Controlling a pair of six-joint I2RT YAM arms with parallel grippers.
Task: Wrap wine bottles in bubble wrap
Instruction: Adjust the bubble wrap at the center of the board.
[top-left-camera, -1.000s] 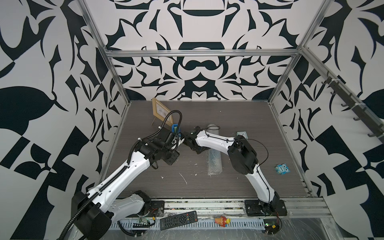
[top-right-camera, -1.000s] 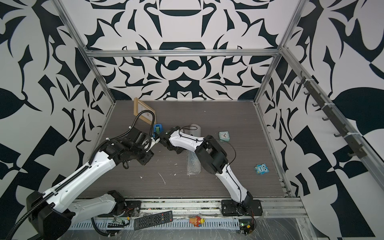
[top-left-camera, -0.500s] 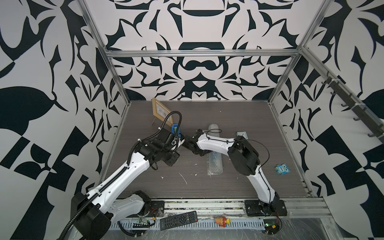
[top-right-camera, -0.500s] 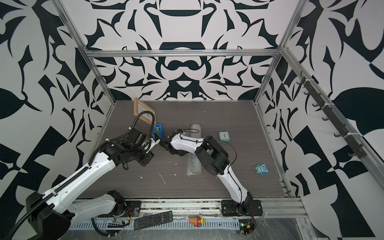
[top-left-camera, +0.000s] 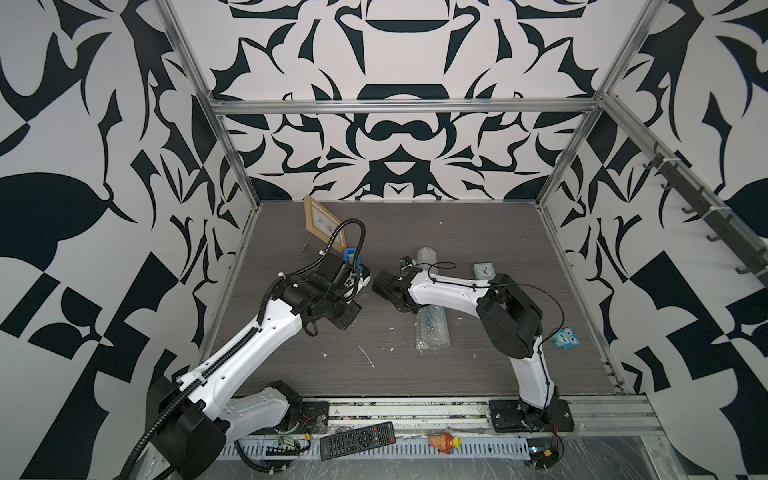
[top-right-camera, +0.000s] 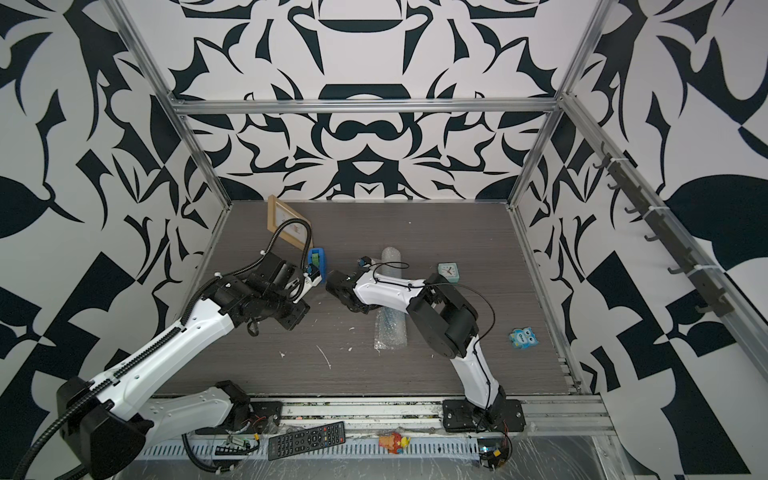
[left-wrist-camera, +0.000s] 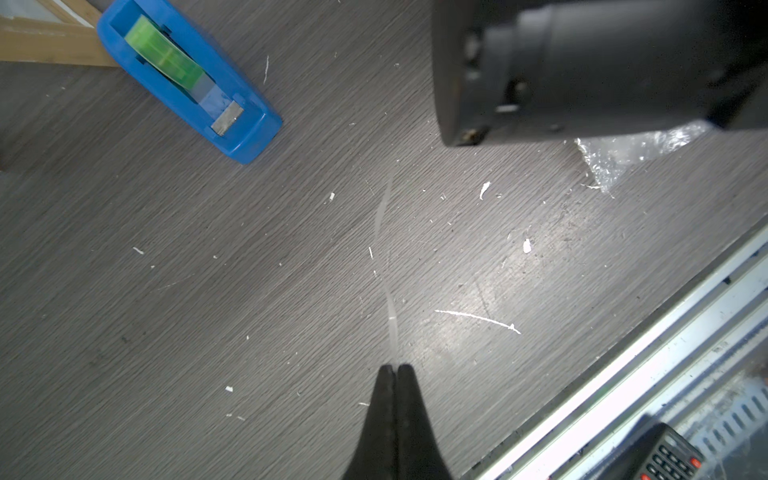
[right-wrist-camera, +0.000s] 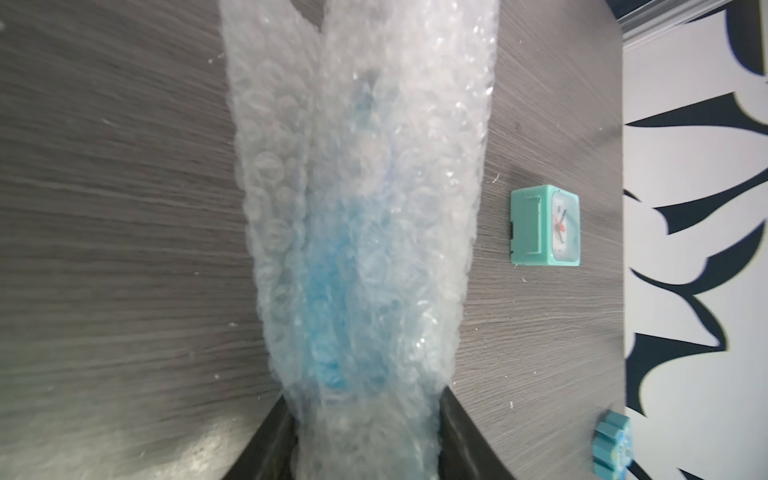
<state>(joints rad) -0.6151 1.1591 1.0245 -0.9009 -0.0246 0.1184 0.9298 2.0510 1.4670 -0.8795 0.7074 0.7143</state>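
Fingers (right-wrist-camera: 274, 449) of the right gripper (right-wrist-camera: 368, 415) stand one on each side of the bubble wrap (right-wrist-camera: 353, 166). They press in so that the wrap pinches narrower between them: jaws part-way apart, clamped on it. The bottle (right-wrist-camera: 328, 291) is inside, a blue smear through the bubbles.

In both top views the wrapped bottle lies mid-table (top-left-camera: 478, 374). Its long axis runs near to far, and the right arm reaches across it at about mid-length.

The left gripper (left-wrist-camera: 393, 368) is fully closed, tips together, pinching what looks like a thin tape strip (left-wrist-camera: 384, 216) seen edge-on. It hangs just left of the bundle, near the tape dispenser (left-wrist-camera: 187, 79), clear of the wrap.

Judgement: the right arm is the one on the bundle and pins it. The tape has to travel rightward and land across the long axis, over the loose edge.
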